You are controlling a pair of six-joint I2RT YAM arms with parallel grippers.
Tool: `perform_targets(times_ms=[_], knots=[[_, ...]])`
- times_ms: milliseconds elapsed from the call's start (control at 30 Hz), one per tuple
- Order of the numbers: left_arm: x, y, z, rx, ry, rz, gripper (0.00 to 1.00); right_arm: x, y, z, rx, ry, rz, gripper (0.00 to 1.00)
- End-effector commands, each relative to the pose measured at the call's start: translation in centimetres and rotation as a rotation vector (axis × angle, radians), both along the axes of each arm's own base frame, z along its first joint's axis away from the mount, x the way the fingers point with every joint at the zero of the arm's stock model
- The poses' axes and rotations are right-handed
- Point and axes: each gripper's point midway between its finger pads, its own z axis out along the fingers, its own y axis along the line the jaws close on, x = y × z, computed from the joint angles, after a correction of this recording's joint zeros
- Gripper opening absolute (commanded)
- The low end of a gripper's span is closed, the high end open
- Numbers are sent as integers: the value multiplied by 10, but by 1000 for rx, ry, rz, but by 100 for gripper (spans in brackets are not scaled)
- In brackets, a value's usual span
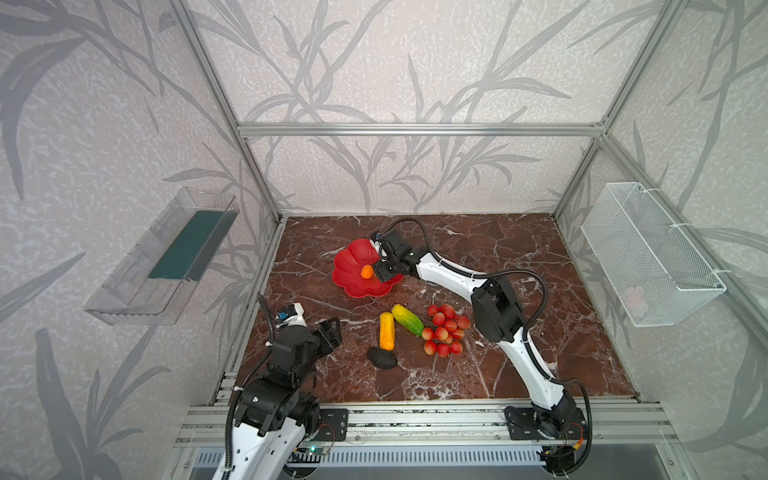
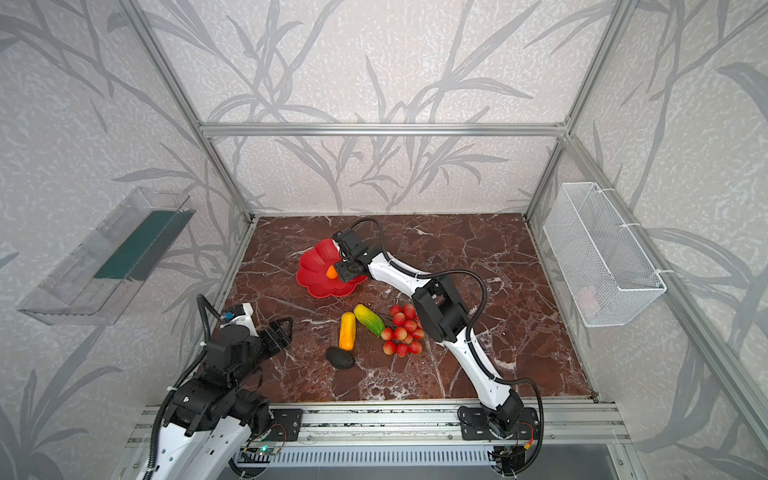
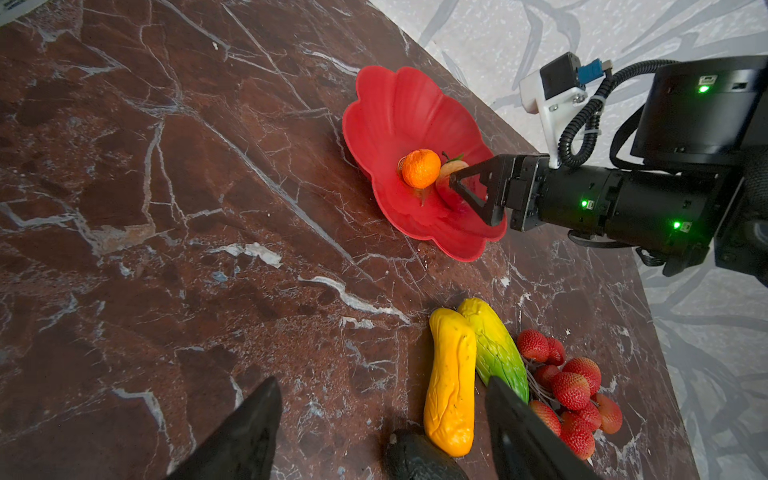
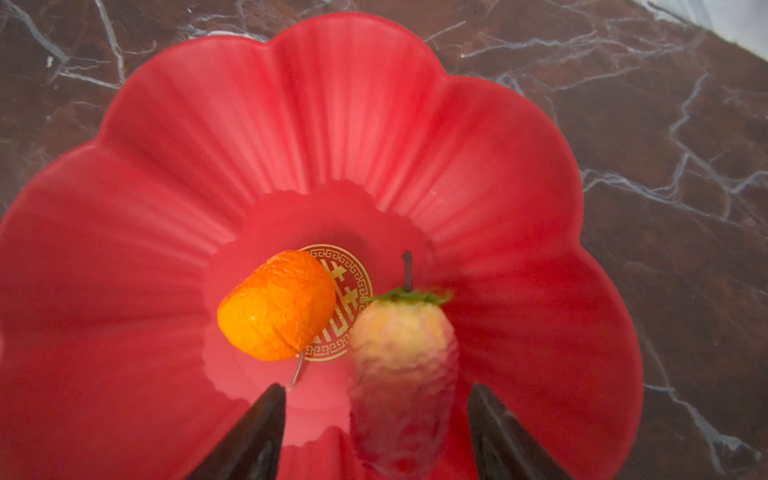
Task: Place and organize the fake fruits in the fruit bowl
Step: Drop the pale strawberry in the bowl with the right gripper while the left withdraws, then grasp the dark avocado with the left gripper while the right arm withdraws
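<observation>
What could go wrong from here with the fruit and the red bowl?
The pale pink strawberry-like piece is loose between the open jaws of the right hand, beside the small round orange fruit in the glossy red flower-shaped bowl; a careless withdrawal might knock either out.
The yellow-orange oblong fruit touches the yellow-green oblong fruit, so the open left hand might catch both.
</observation>
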Motion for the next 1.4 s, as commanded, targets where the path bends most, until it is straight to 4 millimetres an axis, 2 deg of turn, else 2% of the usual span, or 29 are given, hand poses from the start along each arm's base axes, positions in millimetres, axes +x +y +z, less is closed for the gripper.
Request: perform_targets(times_ms=[0, 100, 200, 333, 433, 567, 633, 767, 933, 1100, 1367], knots=[[6, -5, 14, -24, -24, -12, 76, -1, -2, 65, 70, -70, -2, 76], [15, -15, 13, -47, -24, -46, 75, -14, -21, 114, 141, -130, -19, 80], [27, -29, 9, -82, -11, -93, 72, -43, -49, 150, 239, -193, -36, 88], [35, -49, -2, -100, 35, -161, 71, -91, -94, 162, 313, -206, -52, 97], [30, -65, -12, -76, 91, -222, 71, -120, -129, 150, 299, -186, -89, 100], [16, -88, -29, -20, 148, -297, 71, -153, -164, 132, 290, -152, -128, 99], [6, -97, -40, 7, 172, -328, 71, -165, -180, 122, 278, -139, -150, 99], [-12, -101, -58, 61, 225, -336, 71, -178, -202, 113, 253, -137, -188, 99], [-23, -117, -76, 50, 238, -363, 72, -183, -212, 107, 239, -135, -198, 99], [-32, -123, -89, 123, 287, -367, 75, -184, -213, 103, 230, -128, -193, 99], [-26, -134, -99, 124, 274, -346, 81, -185, -218, 102, 217, -139, -193, 99]])
